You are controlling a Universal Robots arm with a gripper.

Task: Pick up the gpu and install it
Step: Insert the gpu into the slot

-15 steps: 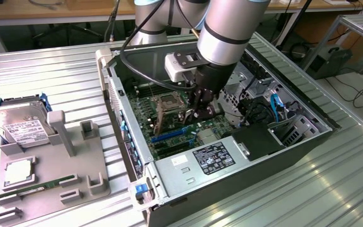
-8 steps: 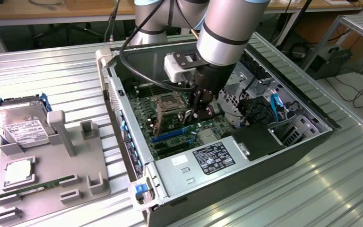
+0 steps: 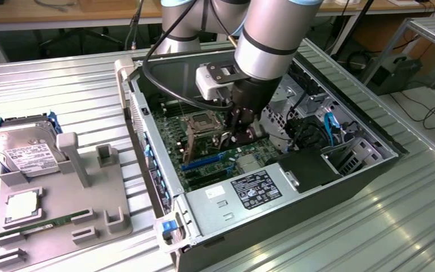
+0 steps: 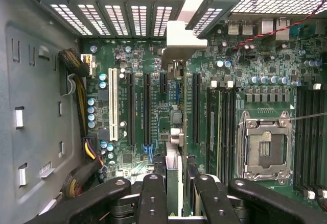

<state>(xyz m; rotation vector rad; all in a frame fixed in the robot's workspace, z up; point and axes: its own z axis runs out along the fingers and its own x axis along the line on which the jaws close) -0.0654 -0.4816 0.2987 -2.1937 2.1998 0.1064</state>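
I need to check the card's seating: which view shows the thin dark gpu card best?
The wrist view: the gpu runs edge-on from the gripper to its silver bracket at the rear slots, over the green motherboard. The exterior view shows it mostly hidden behind the arm.

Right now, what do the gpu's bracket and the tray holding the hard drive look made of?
The gpu's bracket: bare metal by the look, pale silver with a dull sheen. The tray: likely matte gray plastic, moulded posts and slots, no shine. The hard drive sits in it.

The gpu (image 3: 190, 141) stands edge-down inside the computer case (image 3: 369, 164), seemingly over the motherboard (image 3: 174, 113); hard drive (image 3: 22, 148) lies outside.
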